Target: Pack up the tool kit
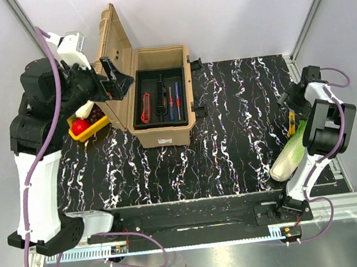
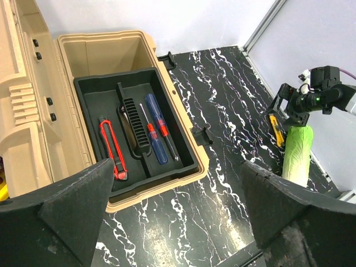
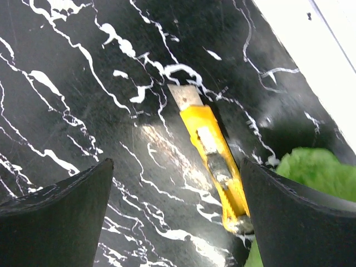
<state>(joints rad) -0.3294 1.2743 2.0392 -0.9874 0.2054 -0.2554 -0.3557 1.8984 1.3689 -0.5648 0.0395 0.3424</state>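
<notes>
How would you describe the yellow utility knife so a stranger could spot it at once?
On the black marbled table, look right, away from the tan toolbox, to the green cabbage. The knife lies flat beside its leafy end, under the open right gripper. It is yellow with its blade out and loose on the table; the red cutter sits in the toolbox tray.

- Black, white-veined worktop (image 1: 231,140) carrying four things.
- Open tan toolbox (image 1: 162,134) stands at the far edge, left of centre.
- Yellow tray (image 1: 94,129) of produce sits by the left edge.
- Yellow utility knife (image 3: 208,147) and green cabbage (image 1: 289,154) lie just beside each other along the right edge.
</notes>
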